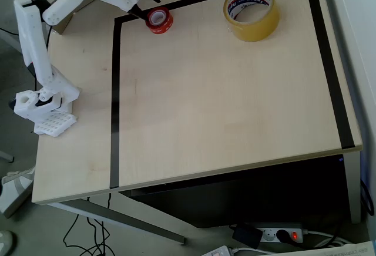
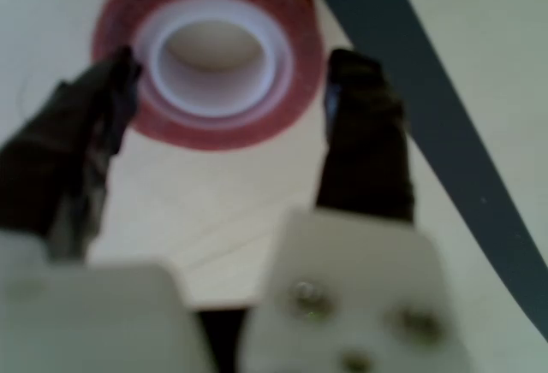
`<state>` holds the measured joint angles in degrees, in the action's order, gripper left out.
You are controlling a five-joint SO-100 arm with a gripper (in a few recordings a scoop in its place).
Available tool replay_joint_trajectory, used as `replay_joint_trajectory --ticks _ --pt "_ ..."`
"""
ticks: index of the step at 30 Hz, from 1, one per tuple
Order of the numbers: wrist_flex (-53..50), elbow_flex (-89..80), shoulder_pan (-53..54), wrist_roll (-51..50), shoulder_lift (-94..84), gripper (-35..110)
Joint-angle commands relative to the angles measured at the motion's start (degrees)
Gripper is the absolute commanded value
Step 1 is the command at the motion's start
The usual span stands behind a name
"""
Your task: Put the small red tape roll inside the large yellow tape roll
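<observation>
The small red tape roll (image 1: 159,19) lies flat near the table's back edge, just inside the corner of the black tape outline. In the wrist view the small red tape roll (image 2: 210,48) has a white core and sits just ahead of my gripper (image 2: 235,63). The dark fingertips (image 2: 364,133) stand at either side of its near half, apart from it. My gripper (image 1: 145,3) is open and hovers at the roll's upper left in the overhead view. The large yellow tape roll (image 1: 251,10) stands flat to the right, well apart from the red one.
A black tape line (image 1: 115,91) frames the work area on the pale wooden table (image 1: 223,103). The arm's white base (image 1: 44,106) is clamped at the left edge. On the floor below the front edge lie a power strip (image 1: 279,233) and cables.
</observation>
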<state>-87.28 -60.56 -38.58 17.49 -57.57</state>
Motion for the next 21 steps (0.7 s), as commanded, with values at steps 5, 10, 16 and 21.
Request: replay_joint_trajectory --ticks 5,10,16,21 --pt "2.8 1.5 -1.4 0.9 0.7 22" --pt "3.7 1.8 -1.5 1.1 1.0 22" --pt "0.6 6.4 -0.1 1.1 0.1 22" --pt "-7.2 16.0 0.3 1.1 0.0 22"
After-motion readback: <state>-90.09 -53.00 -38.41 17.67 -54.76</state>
